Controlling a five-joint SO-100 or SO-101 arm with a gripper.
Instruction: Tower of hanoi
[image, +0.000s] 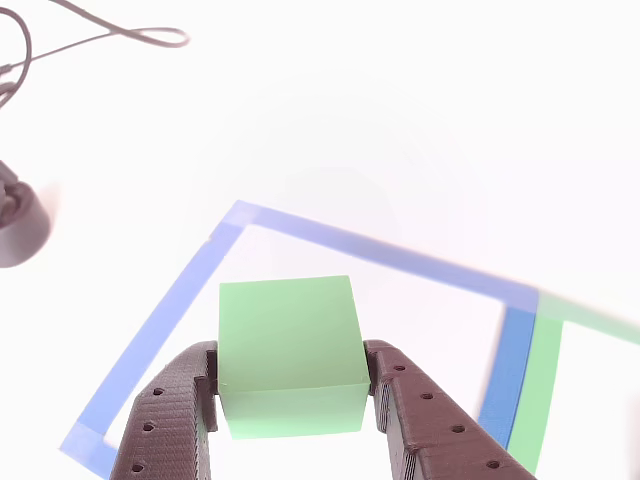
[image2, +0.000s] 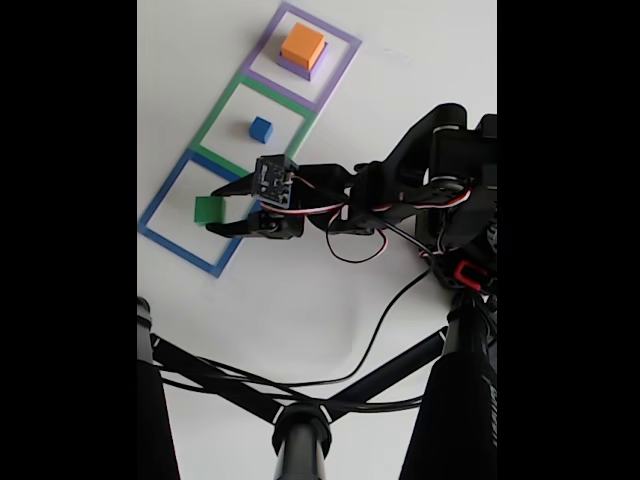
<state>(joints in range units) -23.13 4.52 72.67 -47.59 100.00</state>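
Green block squarely between the jaws, clamped on both sides.

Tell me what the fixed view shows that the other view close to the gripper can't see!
The fixed view alone shows the small blue cube inside the green tape square, the orange block stacked on a purple block in the purple tape square, and the arm's body. The other view alone shows the ridged finger pads up close, touching the block's sides. Both show the green block between the fingers of the gripper, within the blue tape square.
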